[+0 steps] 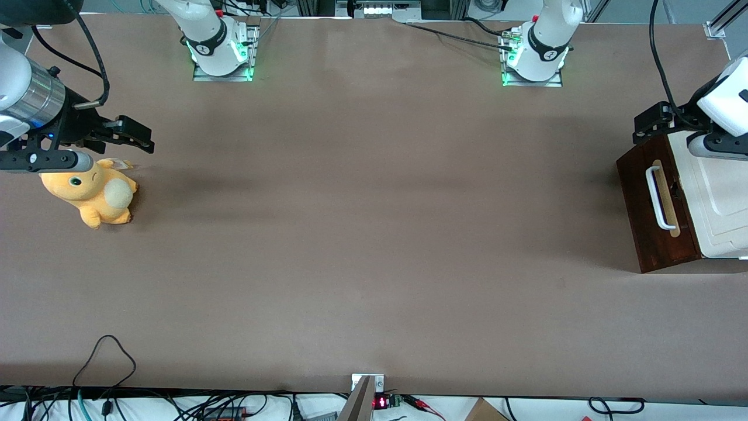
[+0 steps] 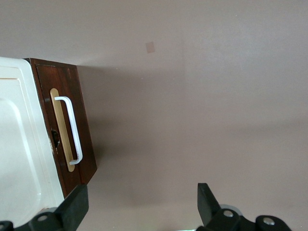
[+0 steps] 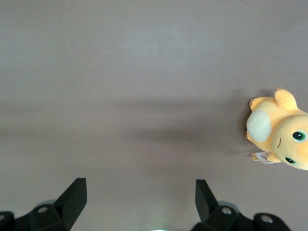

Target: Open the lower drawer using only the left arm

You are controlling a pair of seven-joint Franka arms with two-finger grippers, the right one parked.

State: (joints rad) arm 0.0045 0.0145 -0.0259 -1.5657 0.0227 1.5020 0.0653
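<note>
The lower drawer (image 1: pixel 640 225) shows a dark brown front under a cream-white cabinet top (image 1: pixel 721 199), at the working arm's end of the table. Its white bar handle (image 1: pixel 658 197) sits on a pale wood strip, and the drawer looks shut. The left arm's gripper (image 1: pixel 643 130) hangs above the cabinet corner that is farther from the front camera, apart from the handle. In the left wrist view the gripper (image 2: pixel 142 204) is open, its black fingers (image 2: pixel 77 204) spread wide over bare table. The drawer front (image 2: pixel 82 144) and handle (image 2: pixel 72 130) lie off to one side of them.
An orange plush toy (image 1: pixel 96 193) lies toward the parked arm's end of the table, also seen in the right wrist view (image 3: pixel 281 127). Two arm bases (image 1: pixel 534 55) stand along the table edge farthest from the front camera. Brown tabletop (image 1: pixel 374 234) spreads in front of the drawer.
</note>
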